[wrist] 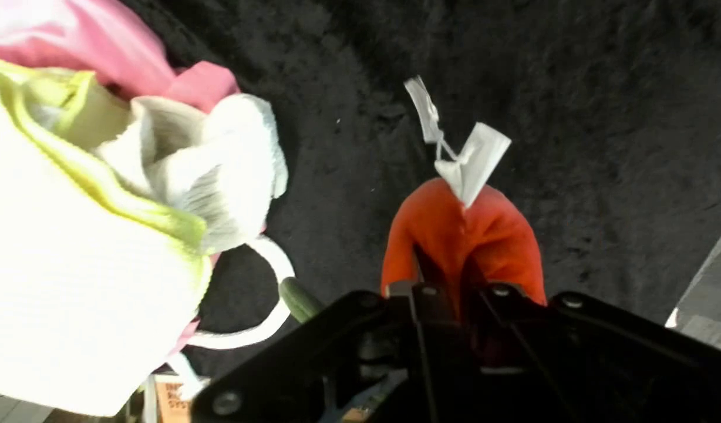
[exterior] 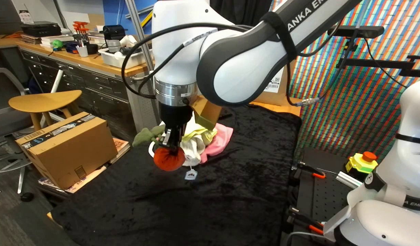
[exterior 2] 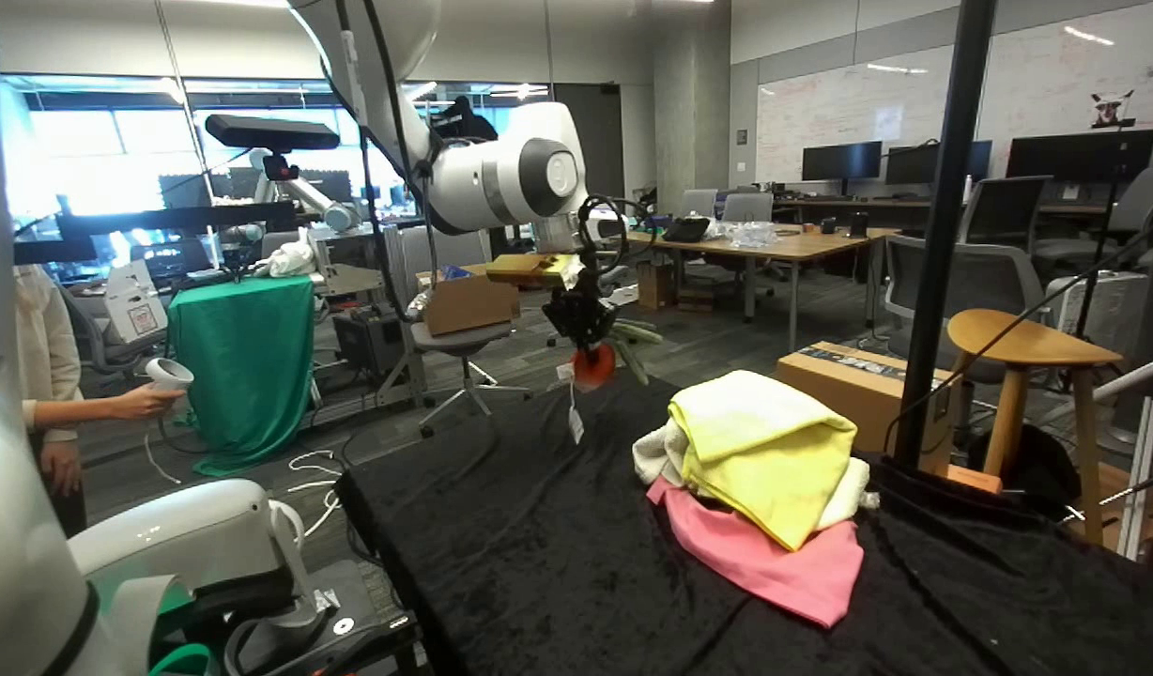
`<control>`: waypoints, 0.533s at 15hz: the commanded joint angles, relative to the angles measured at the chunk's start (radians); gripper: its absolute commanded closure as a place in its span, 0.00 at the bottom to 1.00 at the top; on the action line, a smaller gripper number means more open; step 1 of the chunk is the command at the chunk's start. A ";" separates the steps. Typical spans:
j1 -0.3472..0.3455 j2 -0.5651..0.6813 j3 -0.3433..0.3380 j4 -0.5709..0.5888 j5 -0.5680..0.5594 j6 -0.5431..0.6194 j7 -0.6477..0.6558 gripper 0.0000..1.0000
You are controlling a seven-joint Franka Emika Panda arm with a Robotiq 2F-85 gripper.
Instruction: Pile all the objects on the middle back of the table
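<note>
- In an exterior view I see the bottom cloth lying on the table, the top cloth over it and more cloth between.
- My gripper has the plush toy between its fingers, above the table; in my wrist view it sits right of the cloths.
- There, the rope loop juts out from the cloths, on the toy's side.
- In an exterior view, left of the table, I have a cardboard box on books, a stool behind it.
- Farther behind is the workbench, a tub on it.
- My arm base stands to the table's right, the stop button beside it.
</note>
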 commanded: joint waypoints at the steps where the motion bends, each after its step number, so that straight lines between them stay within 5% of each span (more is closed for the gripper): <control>1: 0.006 -0.003 -0.045 -0.014 -0.123 0.071 0.157 0.97; 8: 0.020 0.060 -0.102 0.013 -0.278 0.104 0.421 0.97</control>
